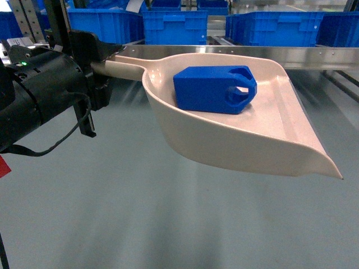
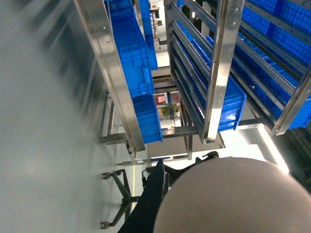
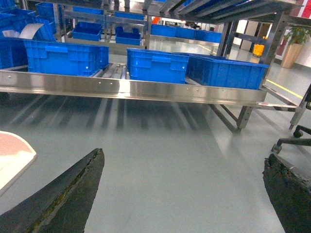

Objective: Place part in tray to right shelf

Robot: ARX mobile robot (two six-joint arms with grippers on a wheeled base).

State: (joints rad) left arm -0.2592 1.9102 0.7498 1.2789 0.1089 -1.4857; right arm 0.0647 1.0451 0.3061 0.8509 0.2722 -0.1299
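Part in tray, left hand pinching handle, right hand spread.

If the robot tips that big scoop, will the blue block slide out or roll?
Probably slide, not roll: the part has flat faces, though one end is rounded and hollow. The tray looks smooth and glossy, so it may slip easily toward the open lip. It seems hard plastic and likely light, lying loose with nothing gripping it.
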